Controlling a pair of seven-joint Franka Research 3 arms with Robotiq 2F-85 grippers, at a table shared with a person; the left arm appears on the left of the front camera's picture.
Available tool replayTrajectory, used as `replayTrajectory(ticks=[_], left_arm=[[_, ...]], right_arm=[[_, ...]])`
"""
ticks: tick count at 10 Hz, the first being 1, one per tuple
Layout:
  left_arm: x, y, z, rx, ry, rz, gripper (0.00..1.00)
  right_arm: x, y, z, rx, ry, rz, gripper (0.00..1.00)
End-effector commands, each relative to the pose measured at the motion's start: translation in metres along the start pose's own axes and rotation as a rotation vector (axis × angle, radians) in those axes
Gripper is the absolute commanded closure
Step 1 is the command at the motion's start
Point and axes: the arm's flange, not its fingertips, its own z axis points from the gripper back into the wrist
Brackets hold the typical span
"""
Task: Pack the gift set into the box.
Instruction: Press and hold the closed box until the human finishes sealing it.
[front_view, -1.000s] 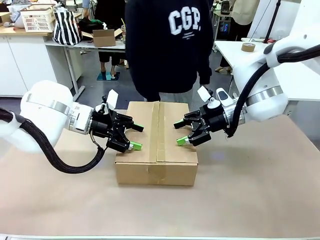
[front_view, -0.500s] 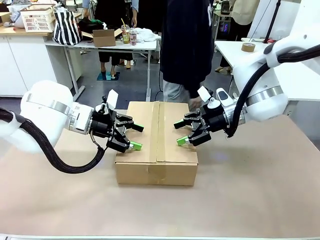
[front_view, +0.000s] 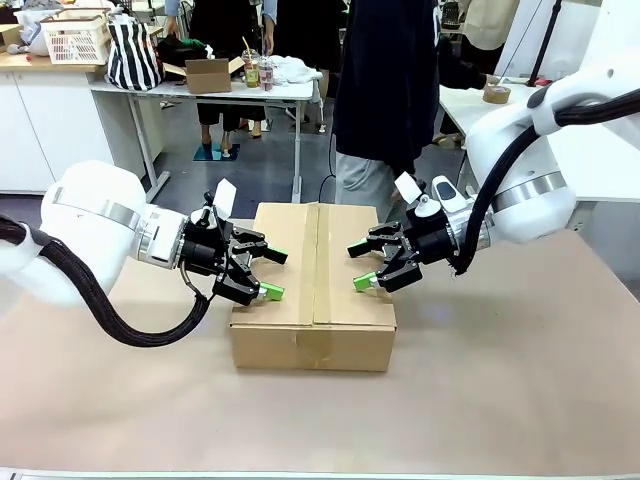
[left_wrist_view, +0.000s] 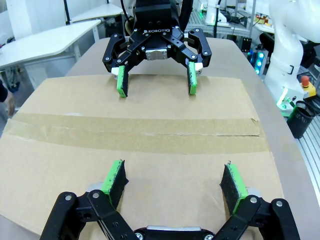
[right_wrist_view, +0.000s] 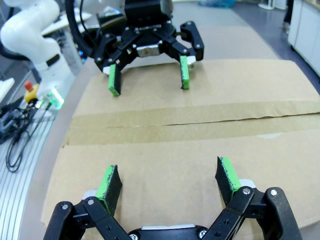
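Note:
The box (front_view: 313, 285) is a brown cardboard carton standing mid-table, its top flaps folded flat with a strip of tape (left_wrist_view: 135, 134) along the seam. My left gripper (front_view: 269, 273) hovers open over the box's left edge, nothing between its green pads. Facing it over the right edge is my right gripper (front_view: 357, 265), open too and holding nothing. In the left wrist view my own fingers (left_wrist_view: 172, 182) spread above the lid, the right gripper (left_wrist_view: 155, 82) opposite. The right wrist view has its fingers (right_wrist_view: 170, 182) over the lid (right_wrist_view: 200, 145) and the left gripper (right_wrist_view: 148, 77) beyond. The gift set is out of view.
A person in dark clothes (front_view: 385, 80) stands behind the table's far edge, turned toward a white side table (front_view: 470, 100) with a tape roll (front_view: 497, 94). Bare brown tabletop (front_view: 500, 370) surrounds the box on all sides.
The person has stepped from behind the box toward the right and turned away. Both grippers and the box have stayed put.

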Motion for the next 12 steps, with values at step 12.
replayTrajectory(ticks=[12], left_arm=[[-0.0018,-0.0018,-0.0014,0.003,-0.003,-0.011,0.0]], right_arm=[[-0.0022,0.0005,-0.0006,0.0,0.003,-0.004,0.0]])
